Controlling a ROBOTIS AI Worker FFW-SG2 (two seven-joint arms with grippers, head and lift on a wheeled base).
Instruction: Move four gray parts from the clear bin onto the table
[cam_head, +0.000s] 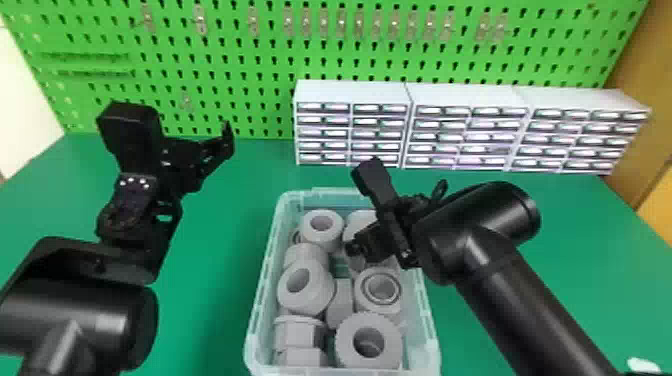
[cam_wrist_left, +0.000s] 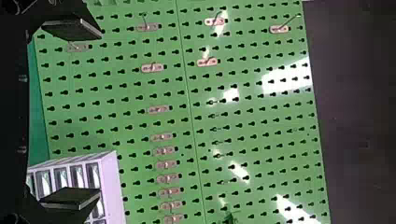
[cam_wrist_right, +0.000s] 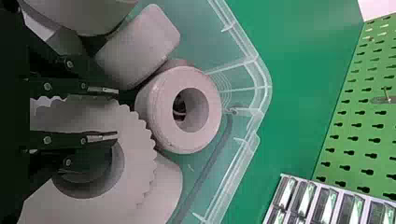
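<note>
At a ridged gray part (cam_wrist_right: 135, 172) in the clear bin (cam_head: 262, 295), toward its far right corner, our right gripper (cam_wrist_right: 116, 112) has its fingers about the wall, one in the hole, one outside, probably because crowding neighbouring parts (cam_wrist_right: 191, 142) limit a wider approach; we can't tell whether it grips it. Over the table's (cam_head: 215, 250) left side, our left gripper (cam_wrist_left: 100, 113) hangs released and empty, we judge to leave the bin accessible.

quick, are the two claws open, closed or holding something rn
Left claw: open, holding nothing.
Right claw: at a toothed gray part in the clear bin; can't tell whether it grips it.
</note>
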